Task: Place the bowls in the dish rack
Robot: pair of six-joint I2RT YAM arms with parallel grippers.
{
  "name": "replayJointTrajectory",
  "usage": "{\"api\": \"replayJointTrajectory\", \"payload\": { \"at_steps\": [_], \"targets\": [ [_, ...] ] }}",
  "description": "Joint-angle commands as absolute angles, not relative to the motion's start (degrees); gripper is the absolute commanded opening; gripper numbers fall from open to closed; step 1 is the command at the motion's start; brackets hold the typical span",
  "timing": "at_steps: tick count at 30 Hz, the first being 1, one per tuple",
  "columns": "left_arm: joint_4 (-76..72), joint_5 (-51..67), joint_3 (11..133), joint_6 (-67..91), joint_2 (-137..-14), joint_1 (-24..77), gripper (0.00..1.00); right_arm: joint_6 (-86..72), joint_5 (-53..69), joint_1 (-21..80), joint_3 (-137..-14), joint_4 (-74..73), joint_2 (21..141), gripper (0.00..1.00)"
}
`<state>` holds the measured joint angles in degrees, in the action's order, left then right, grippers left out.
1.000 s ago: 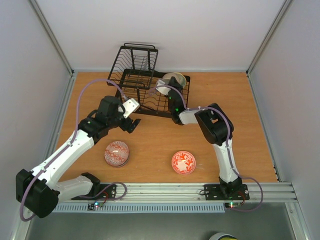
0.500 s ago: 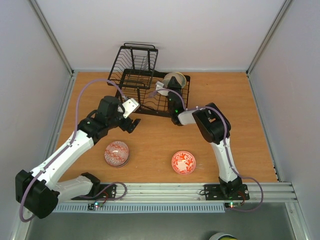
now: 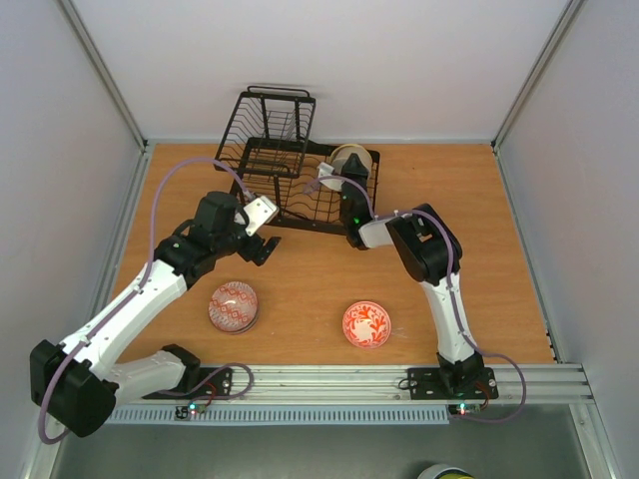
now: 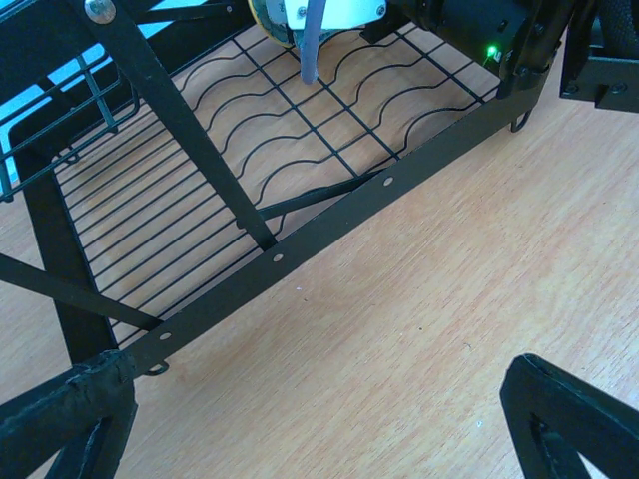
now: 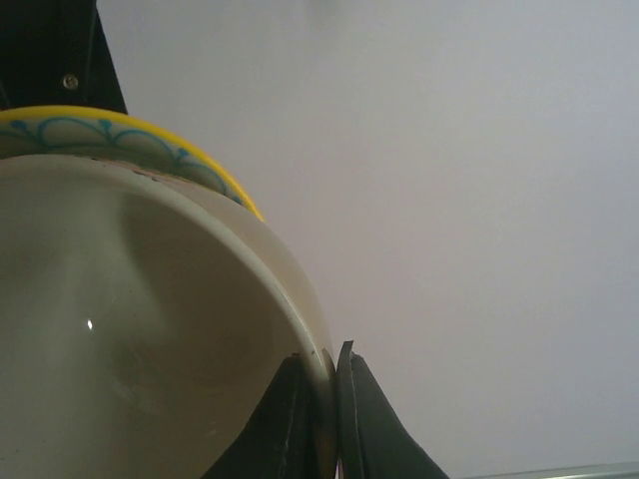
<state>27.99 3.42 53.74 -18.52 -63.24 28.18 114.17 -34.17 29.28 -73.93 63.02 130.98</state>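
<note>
Though taken only by a thin pinch at the lip, seemingly secure: right pincer (image 5: 321,419) clenched on the cream bowl (image 5: 130,329), a finger on each side of the wall. Holding it tipped on edge above the right end of the dish rack (image 3: 270,160), close to the far edge of the surface (image 3: 479,249). Judging by the glaze: stiff, hard, probably fairly light, slick under the pads, and likely to chip if knocked against wire. Best held at the rim as here, then eased down between the tines rather than dropped. Left pincer (image 4: 310,394) released, jaws spread wide, hovering just in front of the rack's near rail toward its left end. Yet to load: pink-red patterned bowl (image 3: 234,305) toward the near left corner and red-and-white bowl (image 3: 366,323) by the middle of the near edge, both sitting flat on the wood, well apart from the rack. Against a second ago: cream bowl turned more upright, looking narrower from above and carried slightly toward the rack's right end; left pincer and both loose bowls unmoved.
</note>
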Motion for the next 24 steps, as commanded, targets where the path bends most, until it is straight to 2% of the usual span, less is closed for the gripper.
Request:
{"api": "replayJointTrajectory", "payload": {
  "at_steps": [1, 17, 20, 24],
  "targets": [
    [25.86, 3.60, 53.21, -18.81, -62.06, 27.94, 0.99, 115.61, -34.95, 28.75, -75.60, 71.98, 131.69, 0.01],
    [25.79, 3.51, 53.09, -18.90, -61.88, 27.87, 0.99, 115.44, -33.89, 28.65, -77.56, 66.77, 133.01, 0.02],
    [25.73, 3.60, 53.00, -18.89, -61.89, 27.86, 0.99, 114.48, -34.21, 28.65, -76.97, 65.71, 132.03, 0.12],
    [25.73, 3.62, 52.92, -18.98, -61.71, 27.87, 0.99, 113.42, -34.91, 28.65, -76.64, 65.66, 131.62, 0.36]
  ]
}}
